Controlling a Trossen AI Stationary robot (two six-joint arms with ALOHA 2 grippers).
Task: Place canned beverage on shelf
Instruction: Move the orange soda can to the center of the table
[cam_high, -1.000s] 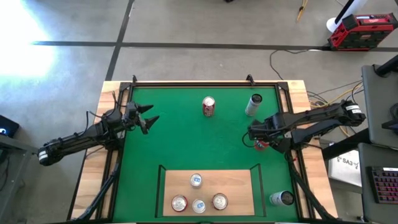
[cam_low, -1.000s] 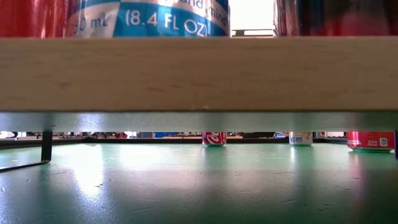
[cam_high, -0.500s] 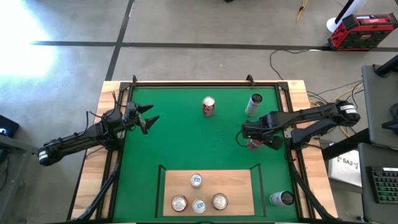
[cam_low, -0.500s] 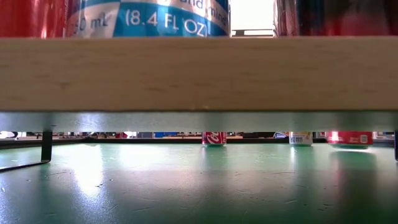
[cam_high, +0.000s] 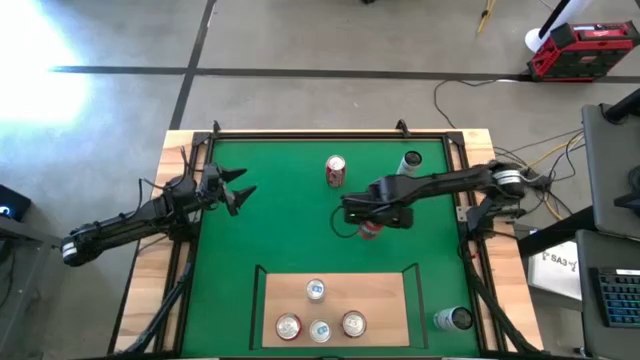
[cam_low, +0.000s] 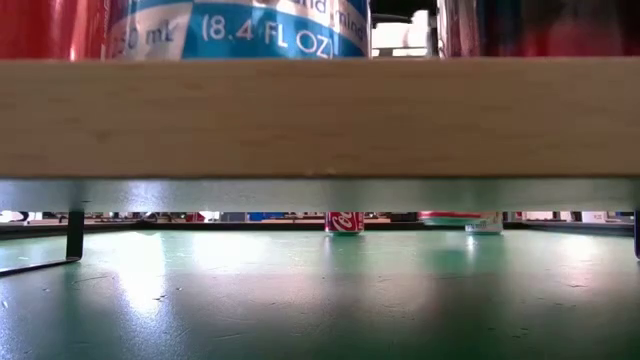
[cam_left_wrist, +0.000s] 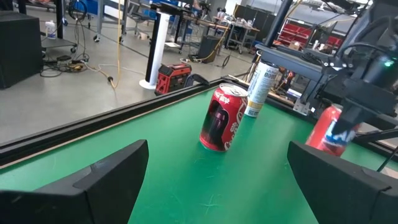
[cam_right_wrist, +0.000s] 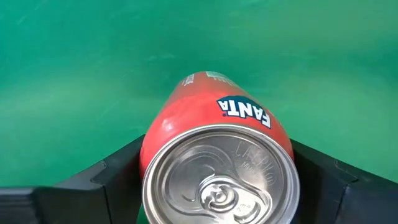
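Note:
My right gripper (cam_high: 367, 222) hangs over the middle of the green mat, shut on a red Fanta can (cam_right_wrist: 217, 165) that also shows in the left wrist view (cam_left_wrist: 333, 127). The shelf (cam_high: 385, 295), a pale board with a black rail, lies at the mat's near edge and carries several upright cans (cam_high: 315, 290). A red cola can (cam_high: 335, 171) and a slim pale can (cam_high: 408, 168) stand on the far part of the mat. My left gripper (cam_left_wrist: 217, 186) waits open at the mat's left edge, with nothing between its fingers. My right gripper pinches the Fanta can's side wall just under its top rim (cam_right_wrist: 152, 146) between its two fingers (cam_right_wrist: 115, 177), one on each side. The fingers come from above, pointing down. The can hangs upright below them, its bottom (cam_low: 450, 214) clear of the mat.
Another can (cam_high: 452, 319) lies on the green mat right of the shelf. Black rail posts (cam_high: 413, 270) stand at the shelf's far corners. Open green mat (cam_high: 290, 230) lies between the far cans and the shelf.
My right gripper has carried the Fanta can from the mat's right side toward the middle, rolling its wrist on the way. The can, which stood on the mat a second ago, is now lifted clear.

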